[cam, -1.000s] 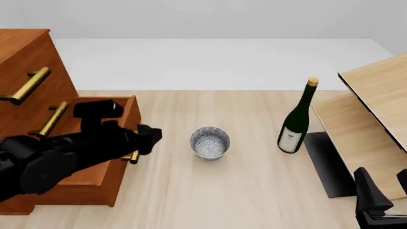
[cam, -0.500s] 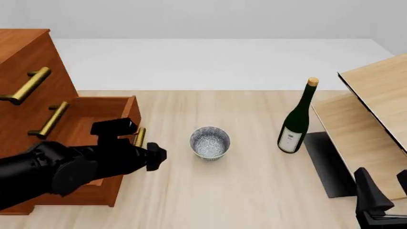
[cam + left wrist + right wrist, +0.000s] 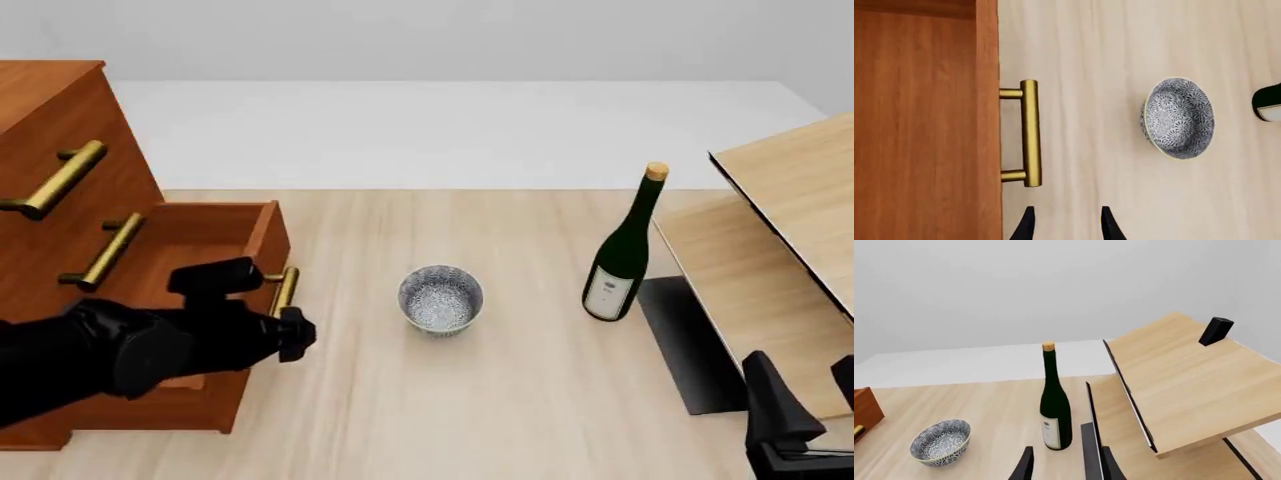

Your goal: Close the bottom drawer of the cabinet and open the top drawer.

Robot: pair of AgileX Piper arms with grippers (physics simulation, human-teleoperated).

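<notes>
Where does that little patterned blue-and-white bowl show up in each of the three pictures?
Front view: the small blue-and-white patterned bowl stands mid-table, between the reddish-brown wooden cabinet and the dark green wine bottle.
Left wrist view: bowl seen from above, beyond the brass bar handle.
Right wrist view: bowl beside the bottle.
Shared landmark: the wine bottle.

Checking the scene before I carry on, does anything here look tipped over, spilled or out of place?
Nothing is spilled or tipped: the wine bottle and patterned bowl stand upright. The cabinet's bottom drawer hangs pulled out, and the pale wooden furniture on the right sits at a slant.
</notes>
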